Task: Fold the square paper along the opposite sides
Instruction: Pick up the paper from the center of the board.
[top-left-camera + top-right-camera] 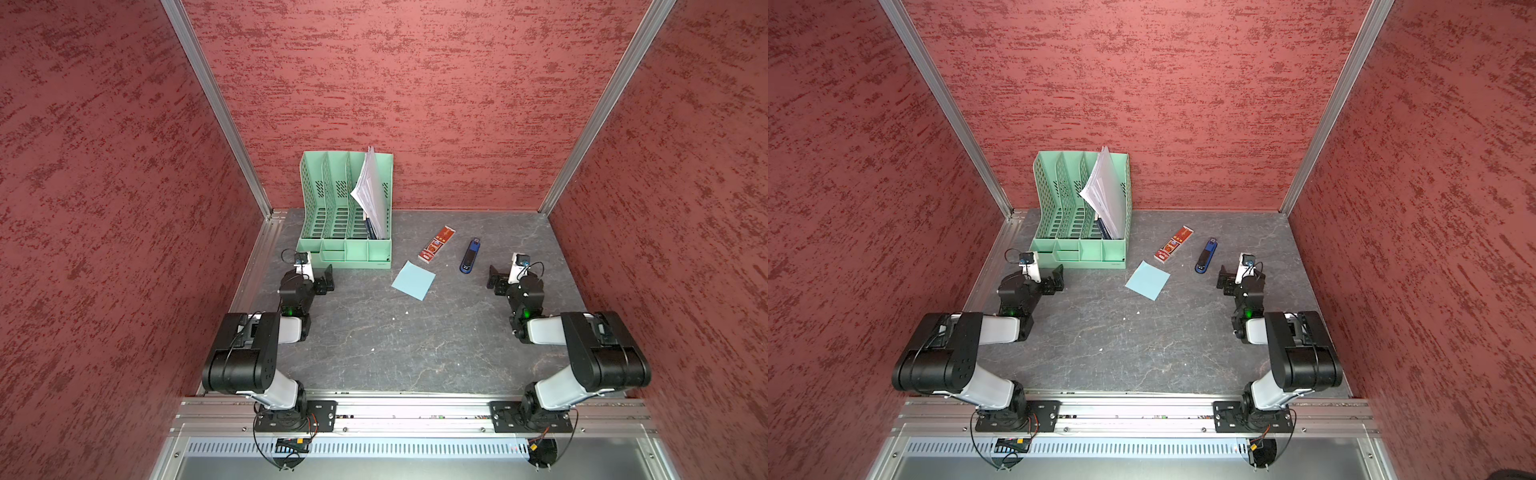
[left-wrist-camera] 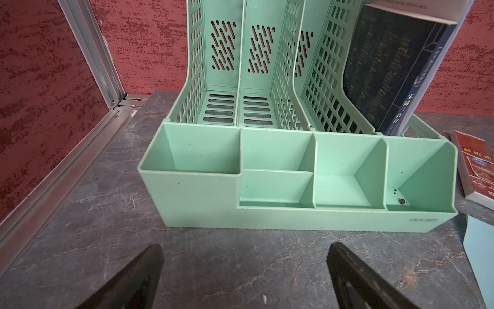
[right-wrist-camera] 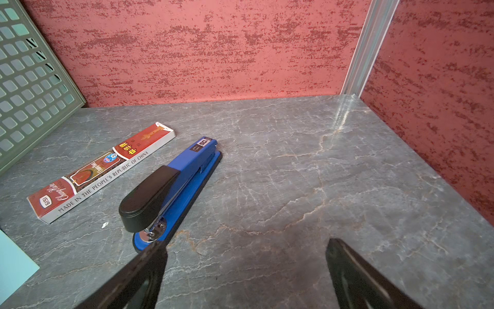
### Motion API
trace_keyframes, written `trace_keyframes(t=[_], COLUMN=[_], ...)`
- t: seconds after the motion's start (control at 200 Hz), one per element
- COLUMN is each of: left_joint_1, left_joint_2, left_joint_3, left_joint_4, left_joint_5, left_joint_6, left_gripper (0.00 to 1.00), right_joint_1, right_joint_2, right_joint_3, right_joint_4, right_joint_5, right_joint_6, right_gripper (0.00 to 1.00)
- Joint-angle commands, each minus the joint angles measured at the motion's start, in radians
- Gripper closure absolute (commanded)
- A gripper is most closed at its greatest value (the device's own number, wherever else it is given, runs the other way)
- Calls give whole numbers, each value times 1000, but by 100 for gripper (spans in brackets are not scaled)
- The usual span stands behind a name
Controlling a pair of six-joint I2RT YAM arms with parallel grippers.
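square paper (image 1: 413, 280) flat and unfolded on table (image 1: 395, 353): fold not started.

Sheet lies mid-table, turned corner-on to the arms, just in front of the green organizer (image 1: 345, 249) and near the red packet (image 1: 436, 245); the blue stapler (image 1: 469, 257) is a bit further right. No crease shows in either top view. left gripper (image 1: 328, 279) sits by the organizer's front, jaws wide, nothing between them. right gripper (image 1: 494, 277) is next to the stapler, also wide and empty. Both are well clear of the paper, one on each side. Everything is left to do: reach, lift one edge, bring it onto the opposite edge, press the crease.
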Motion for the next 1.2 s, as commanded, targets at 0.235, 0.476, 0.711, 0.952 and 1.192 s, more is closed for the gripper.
trace_keyframes(t=[0.235,0.476,0.711,0.952,1.192], left_joint_1=[-91,-344,-577,-663,-648], left_joint_2=[-256,-58,274,464,623], left_joint_3=[508,981,1476,1597,1632], left_joint_4=[-901,-1487,-1994,-2046,-1993], left_joint_5=[-216,-262,-116,0,102], left_joint_6=[-59,-56,10,10,54], left_gripper=[0,0,0,3,6], right_joint_1=[41,216,308,307,277], right_joint_2=[-320,-90,-50,-166,-203], right_joint_3=[357,847,828,750,715], right_joint_4=[-787,-1679,-1785,-1681,-1582], right_joint_5=[48,346,308,220,45], right_joint_6=[13,187,298,296,311], right_gripper=[4,4,4,5,14])
